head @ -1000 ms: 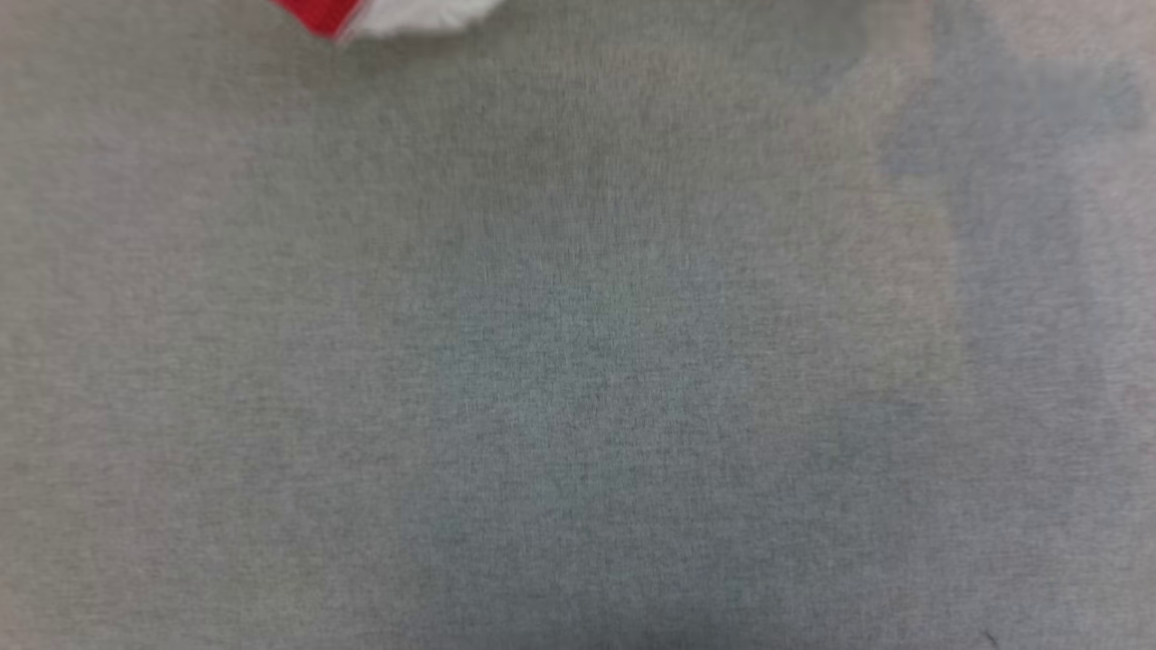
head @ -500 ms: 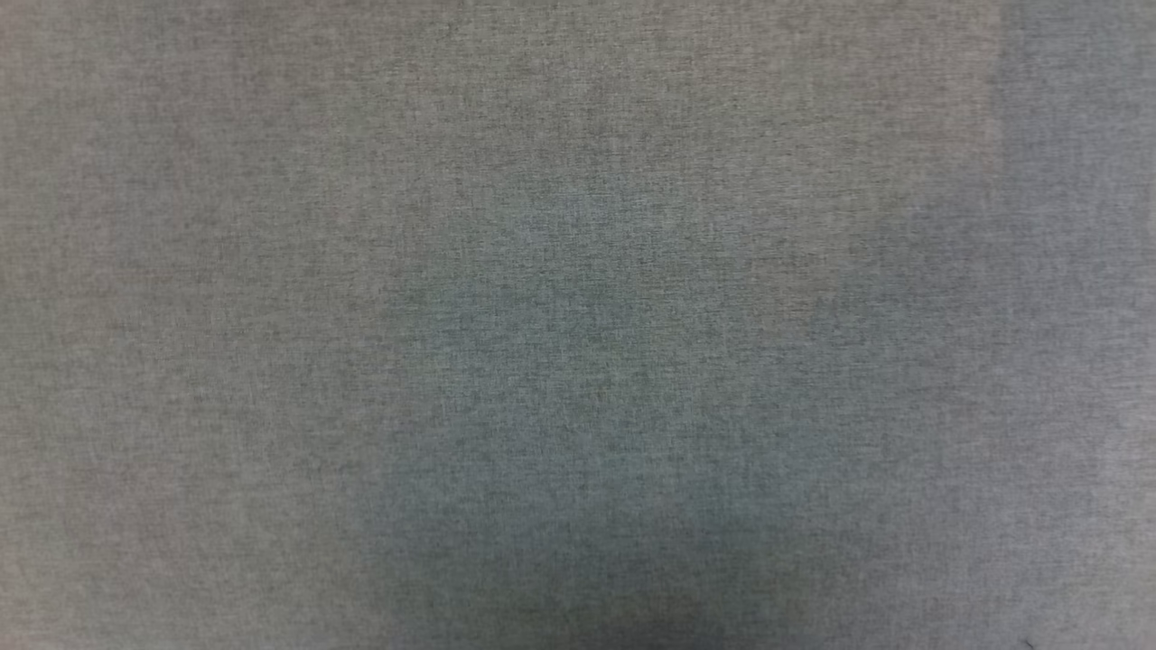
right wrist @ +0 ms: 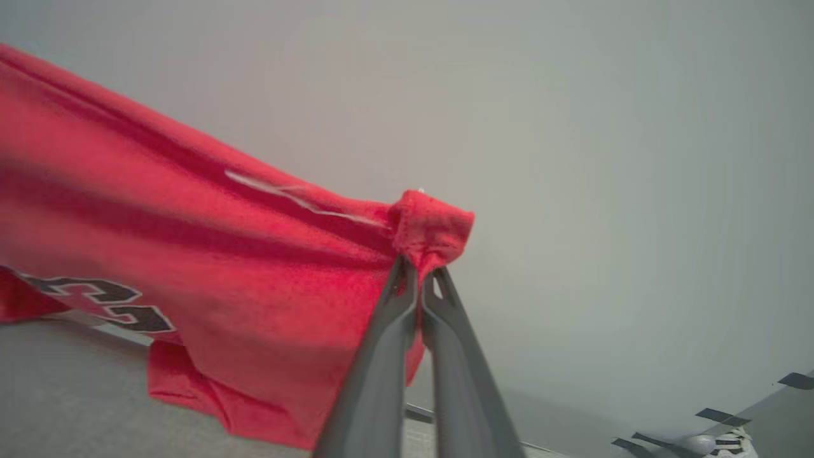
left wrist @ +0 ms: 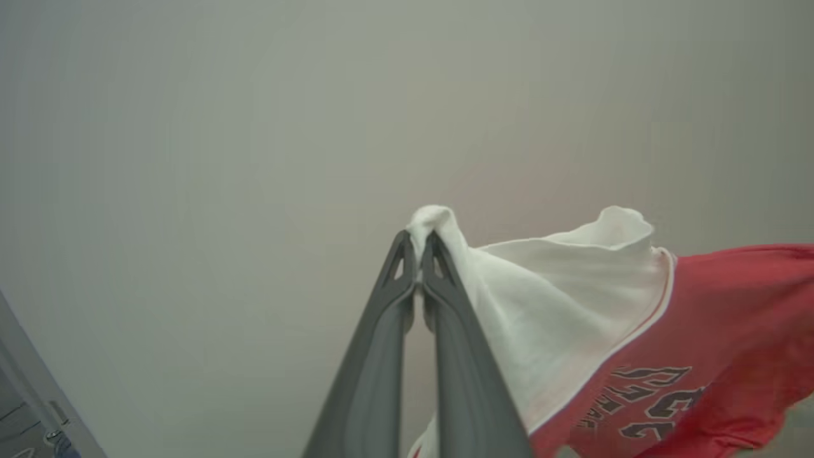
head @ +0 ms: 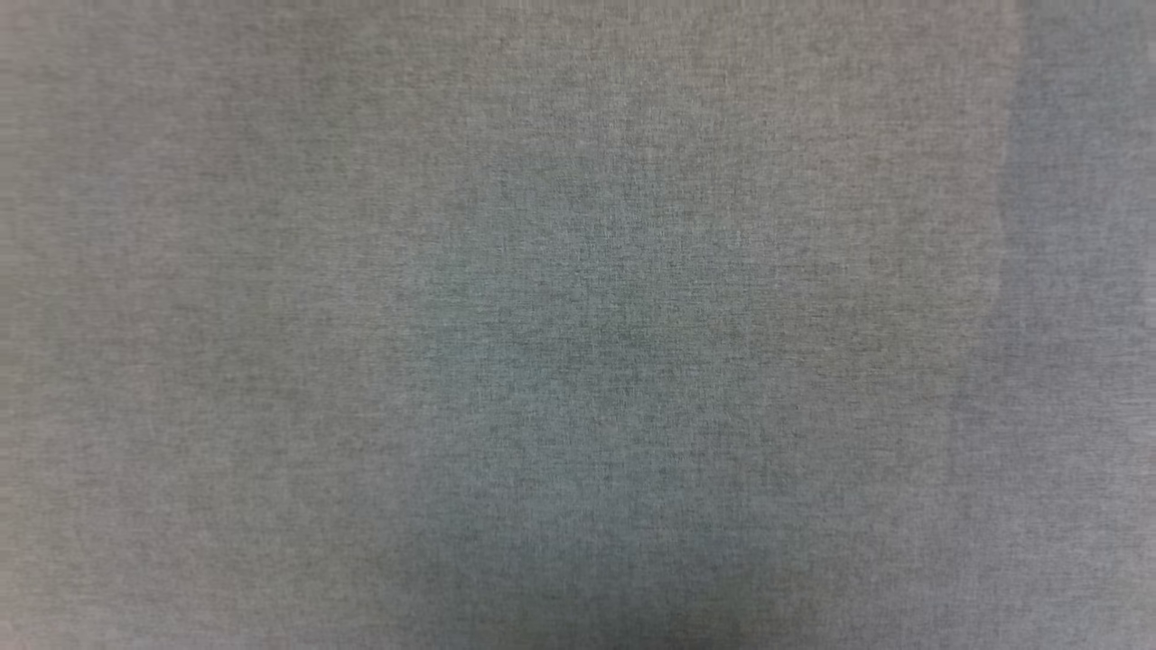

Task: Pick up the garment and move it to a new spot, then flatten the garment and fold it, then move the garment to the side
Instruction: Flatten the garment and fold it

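Note:
The garment (left wrist: 699,331) is a red jersey shirt with white sleeves and black lettering, held up in the air between both arms. In the left wrist view my left gripper (left wrist: 418,251) is shut on a pinch of its white sleeve, and the cloth hangs off to the right. In the right wrist view my right gripper (right wrist: 418,273) is shut on a bunched red edge of the garment (right wrist: 191,254), which stretches away to the left with part of a black number showing. The head view looks down on the grey cloth-covered table (head: 578,325).
A pale plain wall (left wrist: 254,127) stands behind the lifted shirt. The table's edge and floor with dark tape marks (right wrist: 718,416) lie at the lower right of the right wrist view. A grey frame (left wrist: 32,394) sits at the lower left of the left wrist view.
A red and white corner of the garment at the top of the head view one second ago has gone out of that view; the picture has shifted slightly since.

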{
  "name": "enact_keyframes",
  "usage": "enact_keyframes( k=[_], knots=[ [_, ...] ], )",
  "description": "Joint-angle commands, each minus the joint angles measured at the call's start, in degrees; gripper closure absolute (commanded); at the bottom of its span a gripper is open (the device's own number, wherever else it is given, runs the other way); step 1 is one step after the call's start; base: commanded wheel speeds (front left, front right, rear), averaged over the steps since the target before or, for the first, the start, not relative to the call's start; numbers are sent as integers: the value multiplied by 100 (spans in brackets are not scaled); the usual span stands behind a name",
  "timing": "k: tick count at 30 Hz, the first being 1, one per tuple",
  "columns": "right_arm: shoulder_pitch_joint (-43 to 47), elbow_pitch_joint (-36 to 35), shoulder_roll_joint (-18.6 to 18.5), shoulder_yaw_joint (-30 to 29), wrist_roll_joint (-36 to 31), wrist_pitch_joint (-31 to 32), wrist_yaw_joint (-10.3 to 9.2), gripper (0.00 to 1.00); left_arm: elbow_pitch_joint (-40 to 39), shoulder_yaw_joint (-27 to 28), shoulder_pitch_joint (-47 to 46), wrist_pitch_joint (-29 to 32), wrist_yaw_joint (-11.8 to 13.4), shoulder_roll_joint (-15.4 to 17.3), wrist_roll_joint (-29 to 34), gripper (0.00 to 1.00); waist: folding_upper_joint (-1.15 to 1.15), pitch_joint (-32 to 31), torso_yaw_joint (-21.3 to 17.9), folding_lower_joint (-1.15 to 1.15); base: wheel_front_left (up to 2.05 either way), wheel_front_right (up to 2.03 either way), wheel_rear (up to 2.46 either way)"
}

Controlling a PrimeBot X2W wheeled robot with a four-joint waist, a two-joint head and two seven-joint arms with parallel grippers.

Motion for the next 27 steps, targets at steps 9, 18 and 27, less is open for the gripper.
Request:
enact_keyframes(
  k=[9,18,27],
  knots=[
    [1525,367,141,614,487,-492,-47,100,-695,107,2564,-33,31,-436,-126,100,0,-1146,139,-1,0,0,0],
    [2961,311,127,1662,1343,-579,-47,100,-928,-410,4501,-33,31,-498,-514,100,0,-2026,224,-1,0,0,0],
    [4221,-164,-327,2709,2675,-203,-47,100,-742,-1326,5682,-15,31,-139,-624,100,0,-2718,372,-1,0,0,0]
  ],
)
